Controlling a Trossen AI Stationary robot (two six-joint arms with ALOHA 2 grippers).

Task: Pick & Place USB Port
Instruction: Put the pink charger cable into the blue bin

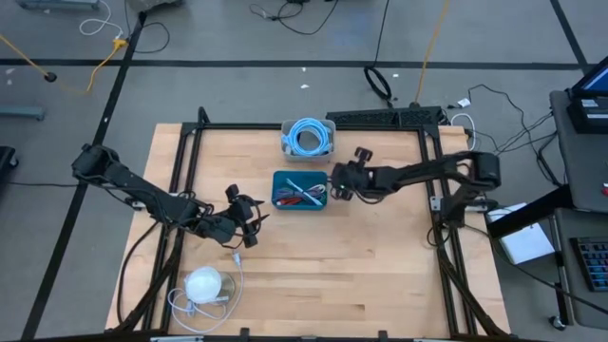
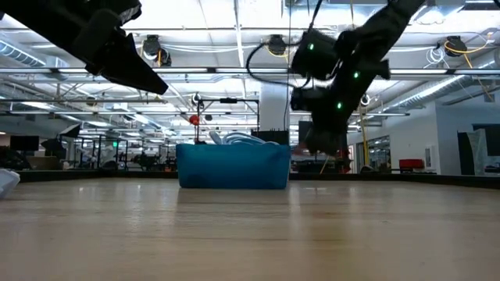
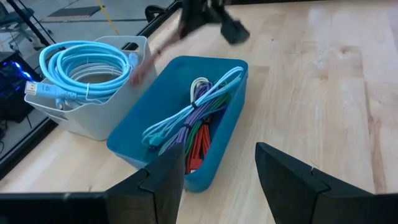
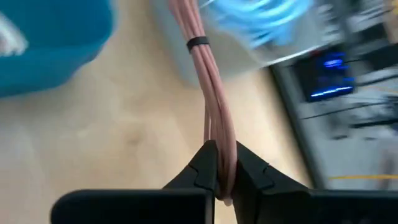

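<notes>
My right gripper (image 4: 221, 168) is shut on a pink cable bundle (image 4: 208, 93) tied with a black band (image 4: 198, 43). It hovers at the right end of the blue bin (image 1: 300, 191), which holds several coloured cables (image 3: 193, 124). Behind that bin stands a white bin (image 3: 93, 81) with a coiled light-blue cable (image 1: 309, 137). In the left wrist view the pink bundle (image 3: 146, 62) hangs blurred from the right gripper (image 3: 214, 22), over the gap between the two bins. My left gripper (image 3: 217, 174) stands open above the table, left of the blue bin and pointing at it. My right gripper pinches the pink bundle near one end (image 4: 219, 152) between its two fingers, several strands together. The bundle runs forward from the fingertips, along the way they point, slanting down. It is lifted clear of the table, and its far part lies out of the wrist view.
A white round object (image 1: 204, 283) with a thin white cord lies near the table's front left. A black frame rail (image 1: 313, 125) runs around the wooden top. Bare wood lies to the right of the blue bin and in front of it.
</notes>
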